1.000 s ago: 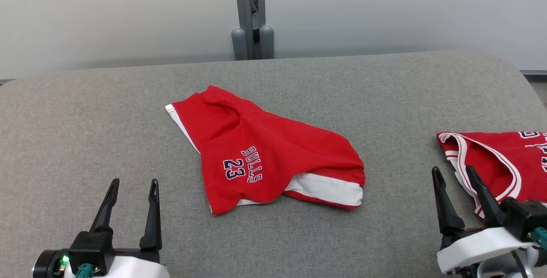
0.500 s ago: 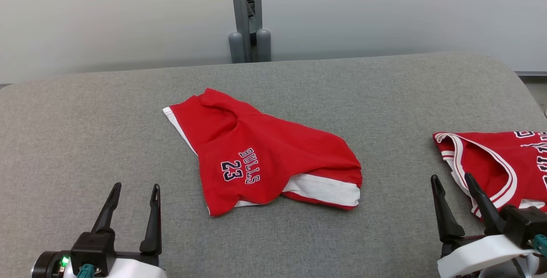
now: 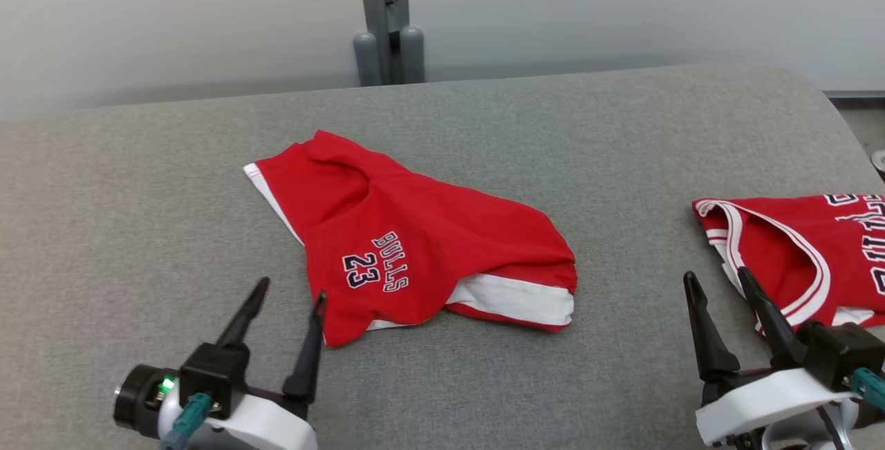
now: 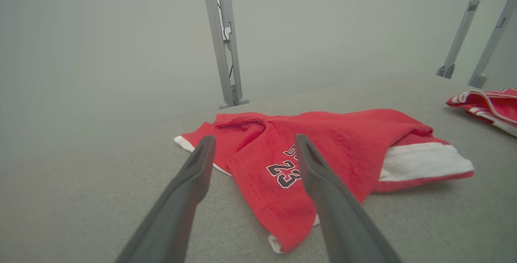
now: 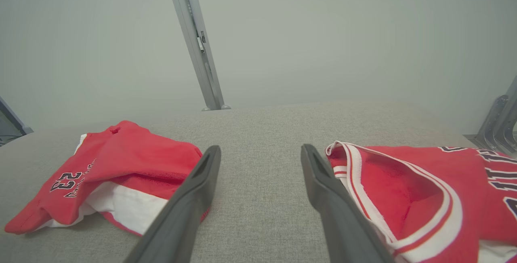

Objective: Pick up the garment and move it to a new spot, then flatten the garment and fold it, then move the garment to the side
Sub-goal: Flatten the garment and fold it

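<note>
The garment [image 3: 415,249] is a crumpled pair of red shorts with white trim and "BULLS 23" printed on it, lying mid-surface. In the left wrist view the garment [image 4: 355,133] lies just beyond the fingers. My left gripper [image 3: 293,287] is open, its right fingertip close to the shorts' near-left corner, with nothing between the fingers. My right gripper [image 3: 715,274] is open and empty at the lower right, between the shorts and a second red piece. In the right wrist view that gripper [image 5: 261,148] points at bare grey cloth, with the garment [image 5: 137,154] to its left.
A red jersey [image 3: 795,249] with white-striped trim lies at the right edge, close to my right gripper's fingers. The grey fabric-covered surface [image 3: 138,194] has rounded far corners. A grey metal post [image 3: 380,14] stands behind its far edge against a pale wall.
My left gripper has moved forward and to the right, up to the shorts' near-left corner. The head camera has shifted a little. The right gripper has stayed put and the shorts lie as before.
</note>
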### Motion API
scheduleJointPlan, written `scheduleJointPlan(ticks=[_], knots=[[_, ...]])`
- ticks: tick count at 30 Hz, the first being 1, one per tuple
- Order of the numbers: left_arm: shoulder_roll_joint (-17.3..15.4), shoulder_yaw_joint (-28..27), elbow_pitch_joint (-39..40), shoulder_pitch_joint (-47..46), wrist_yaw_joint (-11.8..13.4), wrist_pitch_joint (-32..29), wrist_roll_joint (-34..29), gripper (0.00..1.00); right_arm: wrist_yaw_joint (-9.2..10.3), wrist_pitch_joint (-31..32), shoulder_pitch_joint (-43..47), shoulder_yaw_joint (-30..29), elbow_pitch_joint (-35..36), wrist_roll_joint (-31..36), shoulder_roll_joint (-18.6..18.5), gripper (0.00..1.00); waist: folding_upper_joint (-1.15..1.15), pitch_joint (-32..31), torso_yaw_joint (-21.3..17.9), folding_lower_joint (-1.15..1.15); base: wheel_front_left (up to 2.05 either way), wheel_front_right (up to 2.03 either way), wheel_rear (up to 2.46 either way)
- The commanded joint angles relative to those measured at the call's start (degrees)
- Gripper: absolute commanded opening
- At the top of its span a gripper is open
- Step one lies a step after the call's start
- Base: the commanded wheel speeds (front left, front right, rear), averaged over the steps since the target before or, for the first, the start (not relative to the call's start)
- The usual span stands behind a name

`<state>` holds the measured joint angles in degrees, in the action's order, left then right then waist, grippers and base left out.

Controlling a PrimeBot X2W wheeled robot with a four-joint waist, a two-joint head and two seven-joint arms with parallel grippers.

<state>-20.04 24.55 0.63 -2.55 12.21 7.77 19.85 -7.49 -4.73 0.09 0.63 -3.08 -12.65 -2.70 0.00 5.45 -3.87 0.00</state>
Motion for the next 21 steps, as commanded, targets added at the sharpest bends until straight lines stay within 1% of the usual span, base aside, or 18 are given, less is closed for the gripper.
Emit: scheduleJointPlan(ticks=[1, 4, 8, 14, 15, 17, 21], knots=[[0.59, 0.93, -1.92, -1.09, -1.27, -0.39, 0.78, 1.0, -0.02, -0.58, -1.24, 0.38, -0.33, -0.5, -0.4, 1.0, 0.0, 1.11, -1.34, 0.0, 0.0, 0.0, 0.0], [2.02, 1.91, -5.68, -1.89, -3.04, -0.68, 2.53, 1.0, -0.02, -1.2, -1.98, 0.76, -0.58, -0.87, -0.38, 1.0, 0.0, 2.34, -2.55, 0.0, 0.0, 0.0, 0.0], [3.41, 2.06, -11.49, -2.29, -4.61, -0.93, 4.78, 1.0, -0.01, -1.88, -2.4, 0.63, -1.17, -1.17, -0.38, 1.0, 0.0, 3.67, -3.81, 0.0, 0.0, 0.0, 0.0], [4.81, 0.85, -18.61, -3.53, -6.78, 1.23, 7.91, 1.0, -0.02, -2.67, -3.23, 0.58, -2.18, -1.49, -0.37, 1.0, 0.0, 4.63, -5.08, 0.0, 0.0, 0.0, 0.0], [4.94, 0.81, -19.38, -3.91, -7.07, 1.68, 8.05, 0.9, -0.02, -2.87, -3.26, 0.49, -2.29, -1.47, -0.38, 1.0, 0.0, 4.71, -5.15, 0.0, 0.0, 0.0, 0.0], [5.36, 0.59, -20.53, -4.52, -7.56, 2.7, 8.48, 0.0, -0.02, -3.11, -3.21, 0.34, -2.4, -1.47, -0.37, 1.0, 0.0, 4.79, -5.13, 0.0, 0.0, 0.0, 0.0], [5.39, 0.9, -21.69, -5.37, -8.34, 3.44, 8.57, 0.0, -0.02, -3.32, -3.44, -0.04, -2.47, -1.5, -0.37, 1.0, 0.0, 4.86, -4.89, 0.0, 0.0, 0.0, 0.0]])
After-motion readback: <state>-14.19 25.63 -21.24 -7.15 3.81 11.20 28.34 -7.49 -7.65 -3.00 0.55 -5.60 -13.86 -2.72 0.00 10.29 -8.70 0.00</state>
